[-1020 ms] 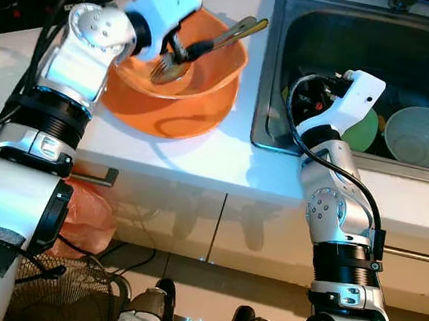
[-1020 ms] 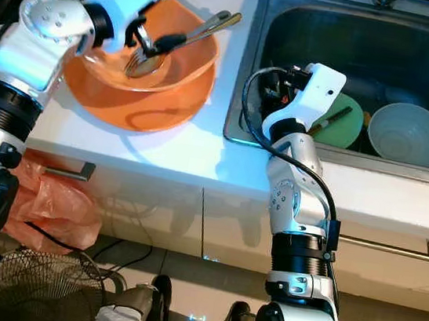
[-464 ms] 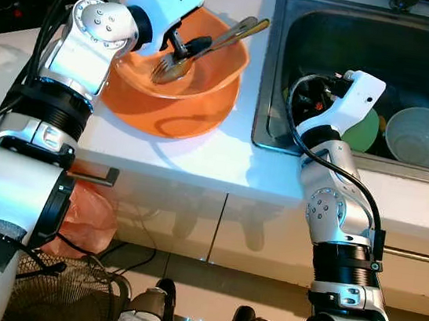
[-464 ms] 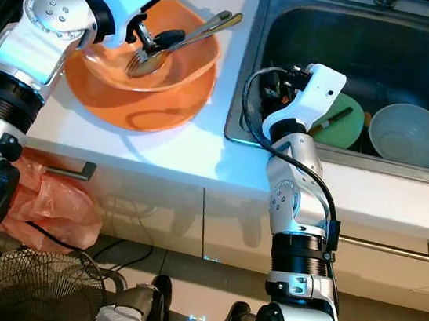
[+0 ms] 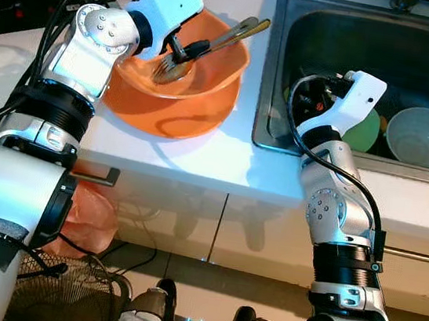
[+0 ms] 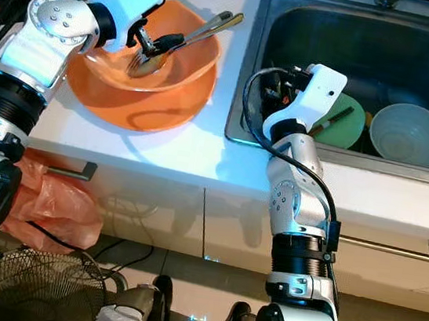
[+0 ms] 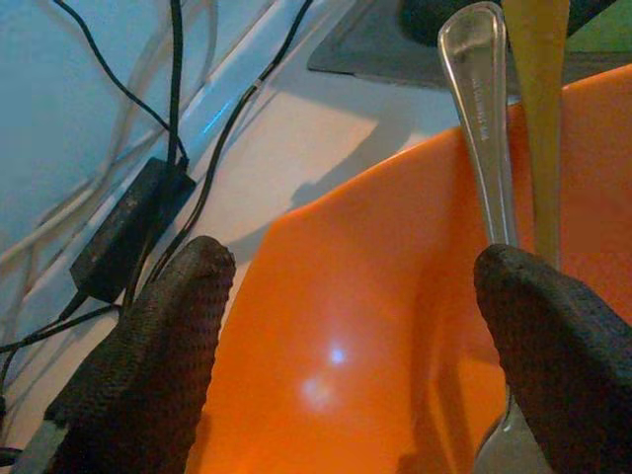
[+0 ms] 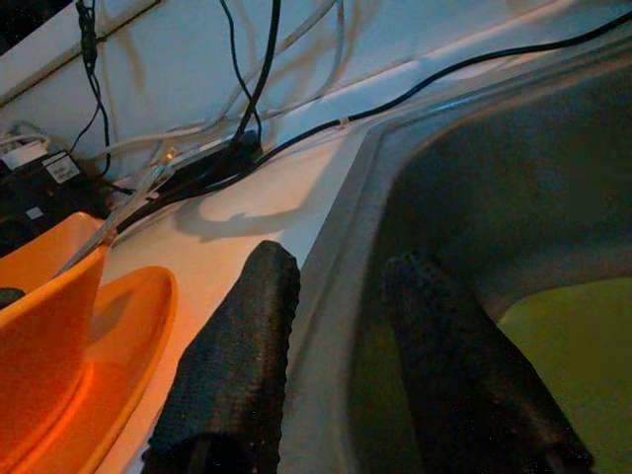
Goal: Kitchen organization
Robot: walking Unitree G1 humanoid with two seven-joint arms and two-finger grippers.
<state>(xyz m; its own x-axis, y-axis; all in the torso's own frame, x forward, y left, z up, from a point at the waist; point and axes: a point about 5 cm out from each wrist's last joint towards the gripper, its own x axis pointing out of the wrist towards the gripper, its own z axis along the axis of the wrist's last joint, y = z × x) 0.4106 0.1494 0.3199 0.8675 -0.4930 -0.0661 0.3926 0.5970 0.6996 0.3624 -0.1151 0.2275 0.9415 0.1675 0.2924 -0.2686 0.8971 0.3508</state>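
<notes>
An orange bowl [image 5: 200, 87] stands on an orange plate [image 6: 126, 109] on the white counter, left of the sink [image 5: 357, 37]. A fork and a spoon, one with a gold-coloured handle [image 5: 231, 36], lean in the bowl. My left gripper [image 7: 360, 286] reaches into the bowl, open, with the spoon handle [image 7: 479, 99] close to one finger but not clamped. At the sink's left rim my right gripper [image 8: 343, 265] is open, one finger over the rim and one inside the basin. A green plate [image 5: 361, 131] and a pale bowl [image 5: 425, 137] lie in the sink.
Black cables and a power adapter [image 7: 123, 232] lie on the counter behind the bowl. Below the counter are cabinet fronts with bar handles [image 6: 393, 247]. A pink bag [image 5: 88, 219] hangs from a cabinet handle and a wire fan [image 5: 62, 295] sits on the floor at left.
My left arm has shifted slightly, with its gripper still inside the bowl by the cutlery. The right arm has not moved.
</notes>
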